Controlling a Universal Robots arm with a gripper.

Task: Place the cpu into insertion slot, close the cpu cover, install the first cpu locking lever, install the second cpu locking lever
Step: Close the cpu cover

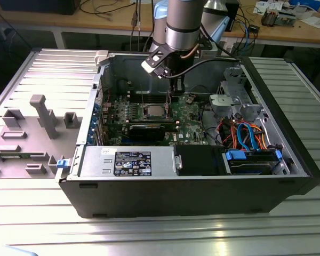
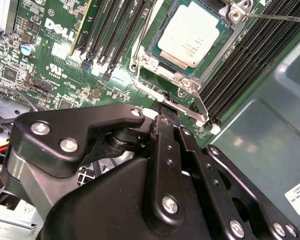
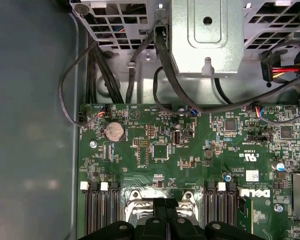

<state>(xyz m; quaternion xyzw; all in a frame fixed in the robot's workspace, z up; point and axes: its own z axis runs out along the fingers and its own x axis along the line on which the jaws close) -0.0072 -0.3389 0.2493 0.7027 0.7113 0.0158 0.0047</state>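
See cpu [image 2: 190,35] lying flat in insertion slot [image 2: 149,50], silver top up. See cpu cover [image 2: 187,79] standing open, raised off the chip. Note thin locking lever [image 2: 187,111] running along the slot's edge, just beside the cover. Find jaws drawn together, tips right at that lever just outside the slot; cannot tell whether anything is pinched between them. In exterior view, see arm [image 1: 178,26] upright above the slot. Note memory slots [image 2: 240,60] flanking the slot.
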